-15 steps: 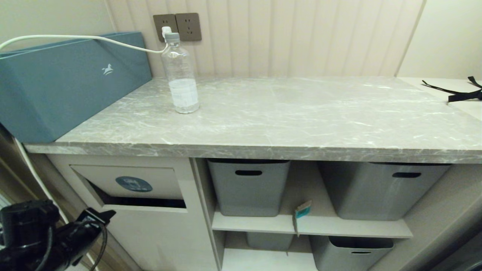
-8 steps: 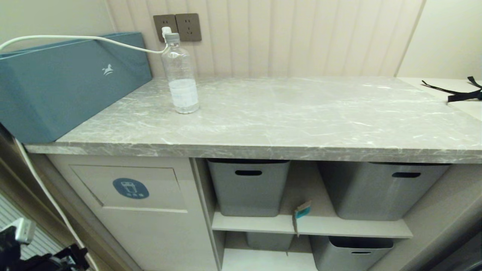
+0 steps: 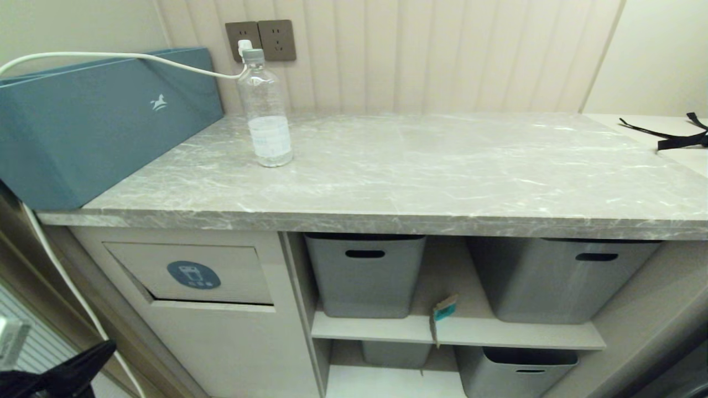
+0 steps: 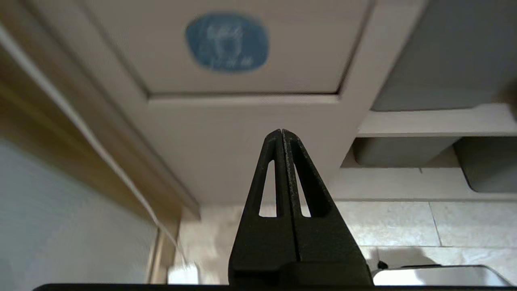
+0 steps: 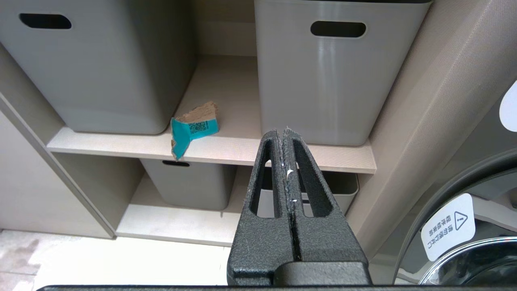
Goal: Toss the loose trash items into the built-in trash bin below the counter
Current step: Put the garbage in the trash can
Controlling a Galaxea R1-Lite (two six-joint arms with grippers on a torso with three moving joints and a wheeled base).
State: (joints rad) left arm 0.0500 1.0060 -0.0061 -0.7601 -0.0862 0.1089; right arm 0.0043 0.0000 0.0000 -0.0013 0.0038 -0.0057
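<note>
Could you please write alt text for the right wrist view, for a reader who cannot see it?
The right gripper, shut and empty, points at open shelving below the counter. A small teal paper scrap lies on the upper shelf, overhanging its front edge, between two grey plastic tubs with slot handles; more tubs sit on the shelf below.

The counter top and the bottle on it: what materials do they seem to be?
The counter looks like polished stone: grey with white veins and a soft sheen. It could be an imitation. The bottle looks like thin clear plastic: the wall shows through it.
</note>
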